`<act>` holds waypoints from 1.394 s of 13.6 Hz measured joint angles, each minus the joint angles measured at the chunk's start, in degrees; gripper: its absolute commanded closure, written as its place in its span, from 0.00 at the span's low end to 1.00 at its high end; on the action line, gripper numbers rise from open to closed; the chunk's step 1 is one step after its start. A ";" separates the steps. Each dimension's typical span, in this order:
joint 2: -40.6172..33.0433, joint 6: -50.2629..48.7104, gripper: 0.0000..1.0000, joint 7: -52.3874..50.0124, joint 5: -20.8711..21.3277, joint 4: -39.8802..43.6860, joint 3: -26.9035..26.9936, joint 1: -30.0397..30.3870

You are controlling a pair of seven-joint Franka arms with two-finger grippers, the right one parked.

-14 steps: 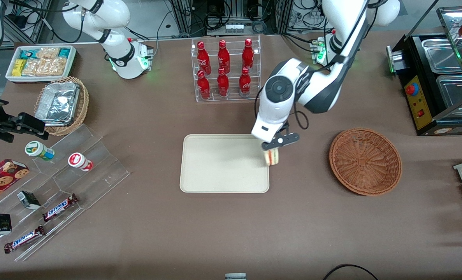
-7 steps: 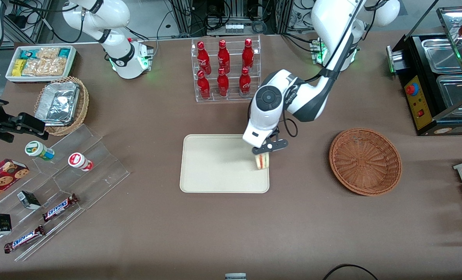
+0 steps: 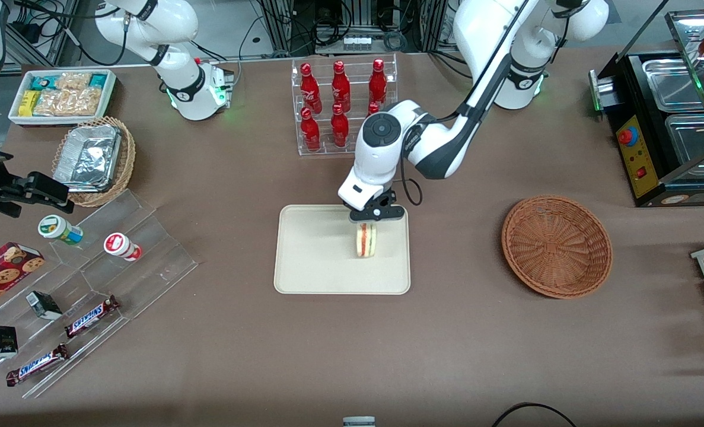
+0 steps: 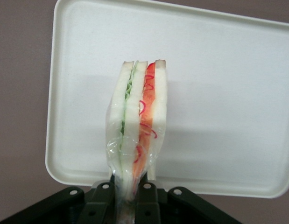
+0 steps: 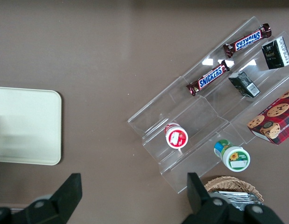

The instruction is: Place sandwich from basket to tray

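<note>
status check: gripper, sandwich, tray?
Gripper shut on sandwich, above tray. Not yet released. Basket empty. Nothing in the way on tray.

The working arm is glossy white with rounded shells and dark grey-black sections at its joints. Its wrist ends in a fat white housing with a round dark cap. A thin black cable loops beside the wrist. A green light glows at its white base. The claw [image 3: 368, 220] is matt black; in the wrist view its body shows flat angular plates with several small round screws.
</note>
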 measured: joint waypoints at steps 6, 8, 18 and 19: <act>3.53 1.67 0.73 1.02 2.45 0.16 1.09 0.46; 4.15 2.71 0.02 1.06 2.78 0.39 1.13 0.50; -8.34 -13.05 0.00 0.81 2.84 5.38 5.81 1.82; -12.91 -17.50 0.00 0.86 2.83 5.45 7.93 2.02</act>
